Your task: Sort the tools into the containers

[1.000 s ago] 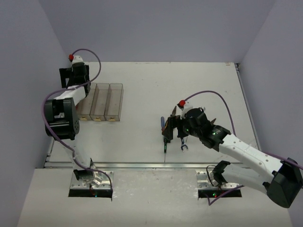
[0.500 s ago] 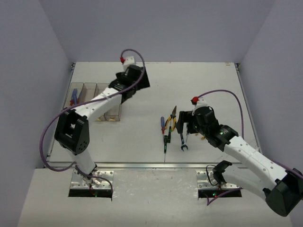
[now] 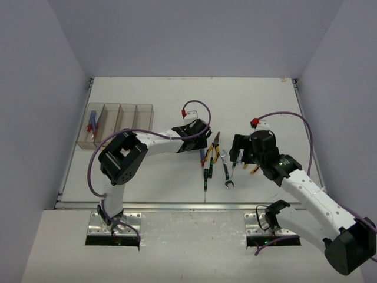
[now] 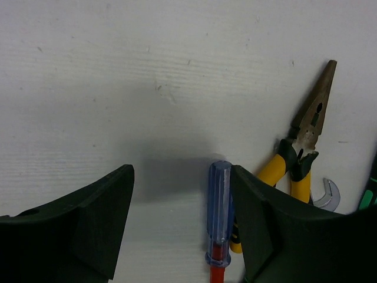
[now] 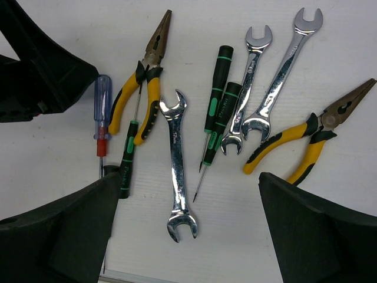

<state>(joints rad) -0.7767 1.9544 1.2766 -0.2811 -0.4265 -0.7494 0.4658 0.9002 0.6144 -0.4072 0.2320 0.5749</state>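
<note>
Your left gripper [image 4: 182, 171] stands open around the blue screwdriver [image 4: 219, 200], whose handle is just beside one finger; nothing is gripped yet. Your right gripper [image 5: 187, 177] hangs wide open and empty above the tools. Of the bins [image 3: 144, 127], only the leftmost holds something, it seems two blue-handled tools [image 3: 92, 122]. The pliers [image 5: 138, 100], wrenches [image 5: 177, 153] and green screwdrivers [image 5: 215, 88] lie unsorted on the table [image 3: 235, 100], so I judge most work is left.
</note>
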